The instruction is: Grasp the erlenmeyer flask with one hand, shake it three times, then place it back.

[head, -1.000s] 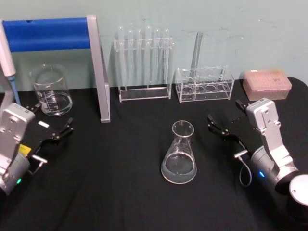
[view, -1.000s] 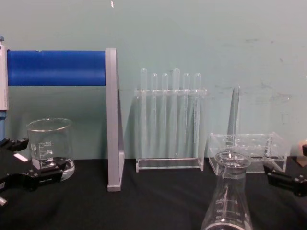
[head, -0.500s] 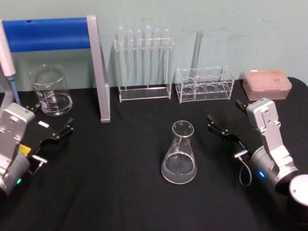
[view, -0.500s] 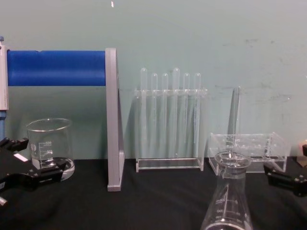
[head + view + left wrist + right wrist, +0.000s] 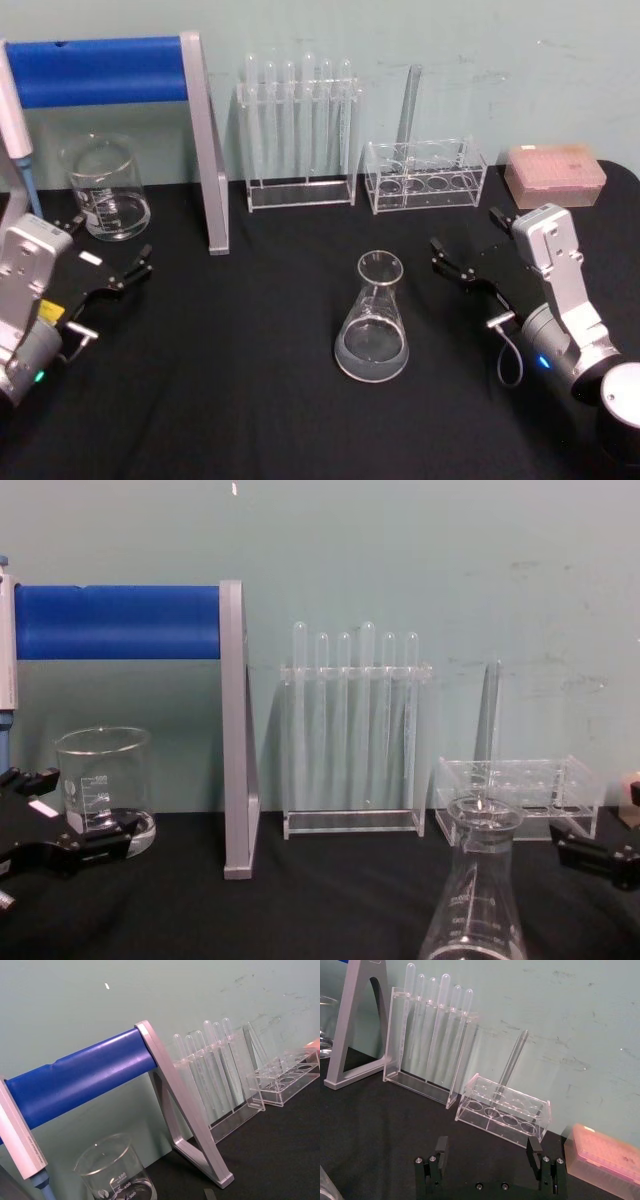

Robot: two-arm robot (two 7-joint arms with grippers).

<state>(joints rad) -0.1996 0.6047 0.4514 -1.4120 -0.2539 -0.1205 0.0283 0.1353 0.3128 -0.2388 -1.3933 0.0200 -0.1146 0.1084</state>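
Erlenmeyer flask (image 5: 372,320): stood upright on the black table (image 5: 250,400), near the middle and nearest of the glassware, free of both grippers; its neck and rim also rose at the near edge of the chest view (image 5: 480,900).
Right gripper (image 5: 468,252): hovered low over the table to the right of the flask and slightly farther back, well apart from it, jaws spread wide with nothing between them; the right wrist view showed both fingers (image 5: 440,1152) parted over bare cloth.
Left gripper (image 5: 110,262): sat at the left side of the table, just in front of the beaker, jaws apart and empty.
Beaker (image 5: 105,188): stood upright at the far left, behind the left gripper.
Blue-barred stand (image 5: 205,150): grey upright with a blue bar, set between the beaker and the tall rack.
Tall test tube rack (image 5: 298,135): at the far edge, centre, holding a row of tubes upright.
Low rack (image 5: 425,178): right of the tall rack, with a single tube leaning in it.
Pink box (image 5: 555,172): at the far right corner.
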